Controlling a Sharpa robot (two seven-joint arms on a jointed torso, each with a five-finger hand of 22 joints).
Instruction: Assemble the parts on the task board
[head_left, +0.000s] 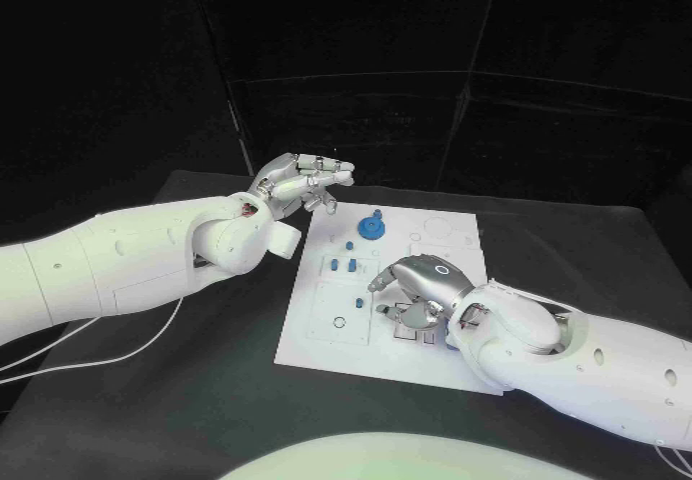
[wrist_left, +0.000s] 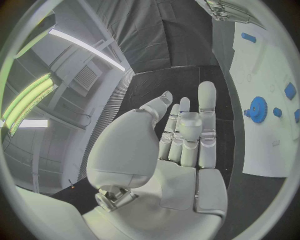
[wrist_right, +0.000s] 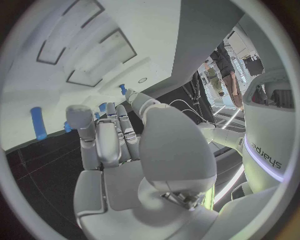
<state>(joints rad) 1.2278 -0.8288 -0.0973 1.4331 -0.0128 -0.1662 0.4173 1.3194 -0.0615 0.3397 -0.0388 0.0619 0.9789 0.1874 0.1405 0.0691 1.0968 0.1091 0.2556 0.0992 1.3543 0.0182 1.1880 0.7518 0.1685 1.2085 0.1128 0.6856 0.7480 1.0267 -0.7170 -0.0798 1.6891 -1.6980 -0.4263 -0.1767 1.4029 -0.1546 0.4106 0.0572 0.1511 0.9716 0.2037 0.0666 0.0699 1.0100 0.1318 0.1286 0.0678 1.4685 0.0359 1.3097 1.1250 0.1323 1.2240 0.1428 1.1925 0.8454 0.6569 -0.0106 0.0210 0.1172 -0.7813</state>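
Observation:
The white task board (head_left: 450, 232) lies in the middle of the black table. A blue gear (head_left: 374, 228) stands near its far edge, and the left wrist view shows the gear (wrist_left: 257, 109) too. Small blue parts (head_left: 343, 265) sit in the board's left half. My left hand (head_left: 300, 186) hangs raised off the board's far left corner, its palm (wrist_left: 181, 150) bare and fingers apart. My right hand (head_left: 420, 284) hovers low over the board's near middle, fingers pointing left and slanting partly down. In the right wrist view its fingers (wrist_right: 109, 135) stretch over the board (wrist_right: 31, 90), holding nothing.
Blue parts (wrist_right: 39, 122) stand on the board beyond my right fingers. A small ring mark (head_left: 339, 323) shows near the board's front left. White cables (head_left: 87, 355) trail over the table on the left. Bare black tabletop (head_left: 577, 240) surrounds the board.

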